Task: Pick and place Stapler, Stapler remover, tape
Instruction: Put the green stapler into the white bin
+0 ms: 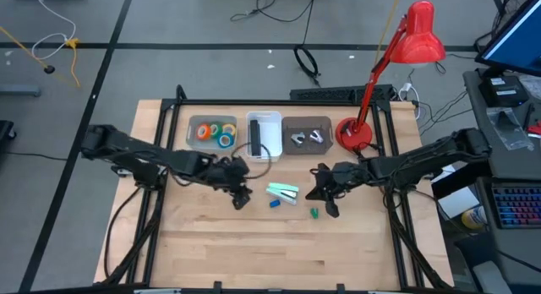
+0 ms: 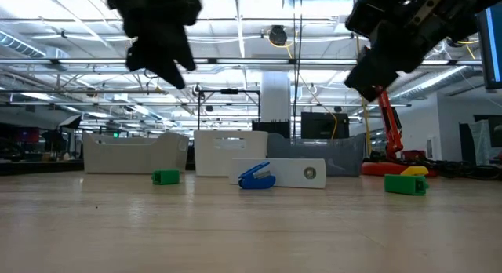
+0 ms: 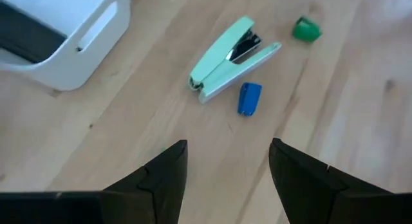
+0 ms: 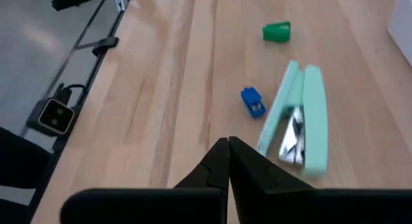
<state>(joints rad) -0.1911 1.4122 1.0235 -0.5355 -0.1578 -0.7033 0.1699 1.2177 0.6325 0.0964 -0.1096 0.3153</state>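
A mint-green stapler point(image 1: 284, 191) lies flat on the wooden table, with a small blue piece point(image 1: 275, 203) beside it and a small green piece point(image 1: 314, 213) nearer the front. My left gripper point(image 3: 228, 163) hovers open to the stapler's left point(image 1: 243, 197), clear of the table. My right gripper point(image 4: 228, 150) hangs shut to the stapler's right point(image 1: 321, 193), also above the table. Tape rolls point(image 1: 213, 132) lie in the left grey bin. A black stapler point(image 1: 254, 138) lies in the white bin point(image 1: 270, 125). Pale staple removers point(image 1: 306, 138) lie in the right grey bin.
The three bins stand in a row along the table's far side. A red desk lamp point(image 1: 397, 66) rises from its base point(image 1: 353, 135) at the far right. Another small green piece point(image 2: 165, 177) lies on the left. Bare wood stretches toward the near edge.
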